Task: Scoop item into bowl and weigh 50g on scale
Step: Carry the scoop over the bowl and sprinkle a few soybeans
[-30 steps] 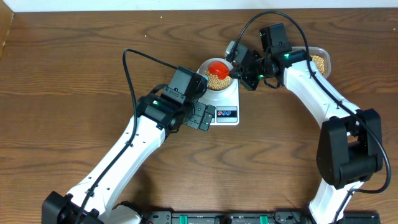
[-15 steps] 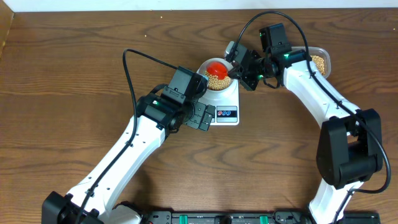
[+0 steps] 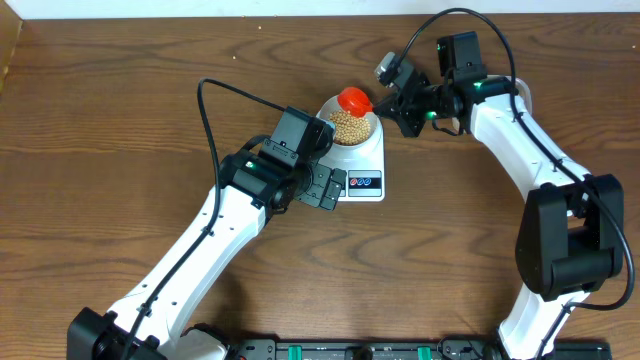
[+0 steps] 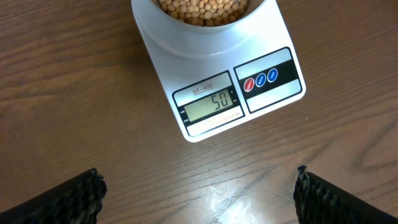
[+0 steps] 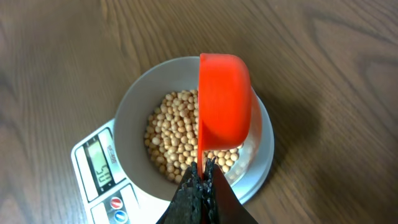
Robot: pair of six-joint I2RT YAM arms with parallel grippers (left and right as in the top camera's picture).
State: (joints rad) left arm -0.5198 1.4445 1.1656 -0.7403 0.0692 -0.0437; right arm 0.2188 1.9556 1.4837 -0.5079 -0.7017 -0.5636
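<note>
Nearest you, your left claw (image 4: 199,194) hangs low over the brown wooden worktop (image 3: 120,120). Its two dark fingertips are spread wide and grip nothing.

Just ahead of it, apart from both fingertips, lies the white scale (image 4: 171,74). The front faces the claw, and the grey display (image 4: 210,104) reads 50. Beside the display sit three small round buttons, one red and two blue.

On the scale's platform stands the pale bowl (image 5: 127,118), holding a layer of tan beans (image 5: 174,134).

Over the far side of the bowl hangs an orange-red scoop (image 5: 225,99), turned on its side. You cannot tell whether it touches the rim.

Farthest from you, your right claw (image 5: 202,186) is clamped tight on the scoop's handle. It reaches in from the right, and the bowl and beans sit just beyond its fingertips.
</note>
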